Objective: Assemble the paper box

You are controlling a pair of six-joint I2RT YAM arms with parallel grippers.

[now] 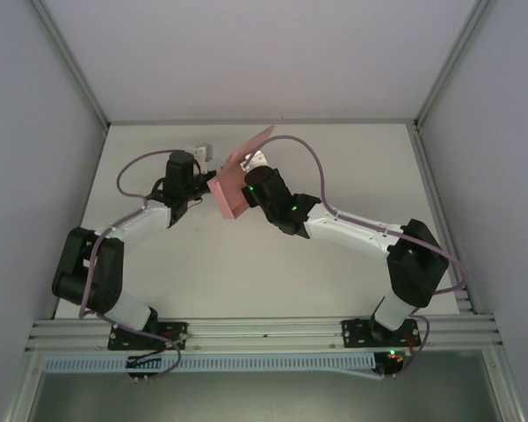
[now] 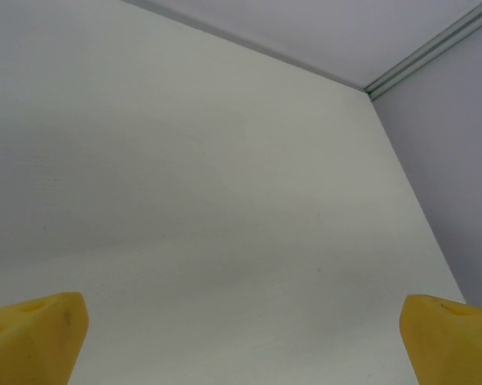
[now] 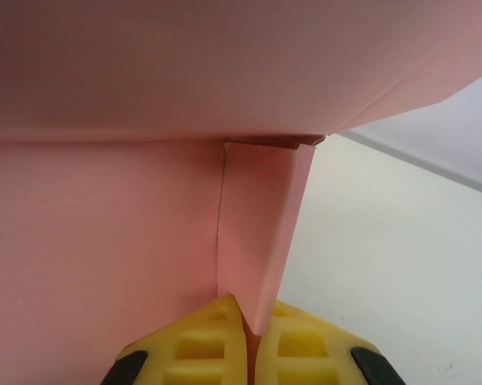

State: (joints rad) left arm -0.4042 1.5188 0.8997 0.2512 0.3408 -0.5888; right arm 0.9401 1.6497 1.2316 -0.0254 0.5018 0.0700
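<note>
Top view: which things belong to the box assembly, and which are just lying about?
Job in hand:
paper box
right pincer, shut on the box
left pincer, open, left of the box

Not part of it:
table
walls

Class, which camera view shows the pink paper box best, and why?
Top external: the paper box shows its overall shape, flap raised. Right wrist crops it to close panels, one tab pinched by the right end effector. Left wrist faces table.
</note>
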